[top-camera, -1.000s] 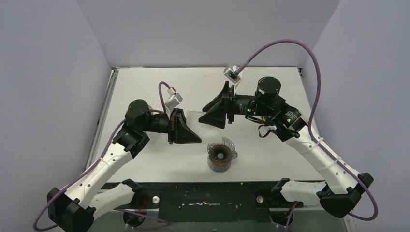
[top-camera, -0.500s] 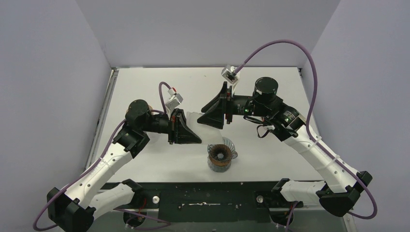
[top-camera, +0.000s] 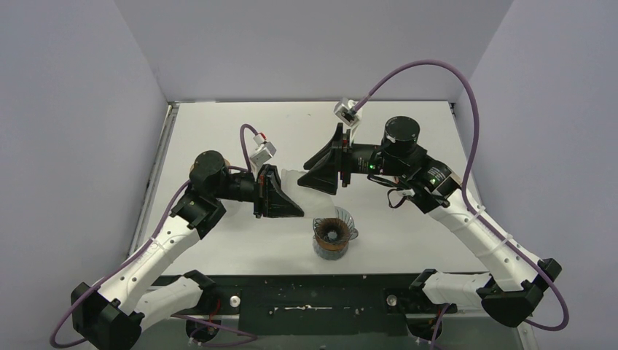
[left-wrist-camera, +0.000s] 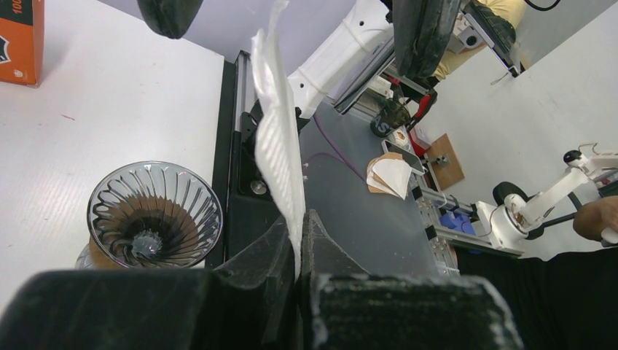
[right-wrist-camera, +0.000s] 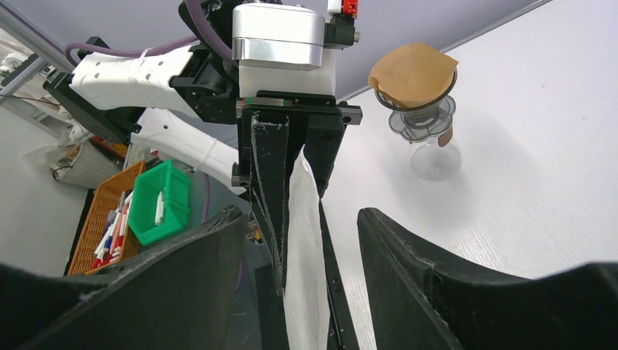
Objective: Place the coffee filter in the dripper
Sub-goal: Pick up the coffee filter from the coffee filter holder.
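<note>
The coffee filter [left-wrist-camera: 279,138] is a flat white ribbed paper cone. My left gripper [left-wrist-camera: 299,244] is shut on its lower edge and holds it upright in the air; it also shows in the top view [top-camera: 291,176] and the right wrist view [right-wrist-camera: 304,248]. My right gripper [right-wrist-camera: 299,215] is open, with its jaws on either side of the filter's free end, not touching it. The dripper [top-camera: 334,235], smoky ribbed glass with a brown collar, stands empty on the table near the front, below and right of my left gripper [top-camera: 286,197]; it also shows in the left wrist view [left-wrist-camera: 154,215].
A second dripper holding a tan-brown paper cone [right-wrist-camera: 413,73] stands on a glass stand beyond the left arm. An orange box [left-wrist-camera: 18,40] sits on the table. A green bin [right-wrist-camera: 159,200] and a stack of spare filters [left-wrist-camera: 390,175] lie off the table.
My right gripper has moved slightly left, closer around the filter's free end. The left arm, the filter and the dripper have not moved.
</note>
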`<state>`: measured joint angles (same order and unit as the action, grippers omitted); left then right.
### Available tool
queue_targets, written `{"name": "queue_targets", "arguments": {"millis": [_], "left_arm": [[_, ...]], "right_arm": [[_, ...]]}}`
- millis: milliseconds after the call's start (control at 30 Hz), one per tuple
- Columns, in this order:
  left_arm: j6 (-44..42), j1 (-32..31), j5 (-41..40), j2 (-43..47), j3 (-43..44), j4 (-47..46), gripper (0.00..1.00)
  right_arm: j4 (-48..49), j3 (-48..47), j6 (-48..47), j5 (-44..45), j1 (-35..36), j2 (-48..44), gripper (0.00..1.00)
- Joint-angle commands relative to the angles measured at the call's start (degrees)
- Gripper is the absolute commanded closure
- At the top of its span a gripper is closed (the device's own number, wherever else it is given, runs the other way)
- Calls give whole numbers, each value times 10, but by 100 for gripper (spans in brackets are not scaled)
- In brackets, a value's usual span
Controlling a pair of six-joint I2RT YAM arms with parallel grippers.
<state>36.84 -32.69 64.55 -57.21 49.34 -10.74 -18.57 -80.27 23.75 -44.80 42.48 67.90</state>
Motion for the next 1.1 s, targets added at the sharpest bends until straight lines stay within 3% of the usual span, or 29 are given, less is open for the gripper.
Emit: {"name": "queue_targets", "arguments": {"millis": [0,1067], "left_arm": [[-8,-3,10,2,6,-22,100],[-25,-3,-6,-1,15,9,100]], "right_arm": [[9,-17,-6,3,3,-24,42],[-10,-7,-18,10,40,-26,46]]}}
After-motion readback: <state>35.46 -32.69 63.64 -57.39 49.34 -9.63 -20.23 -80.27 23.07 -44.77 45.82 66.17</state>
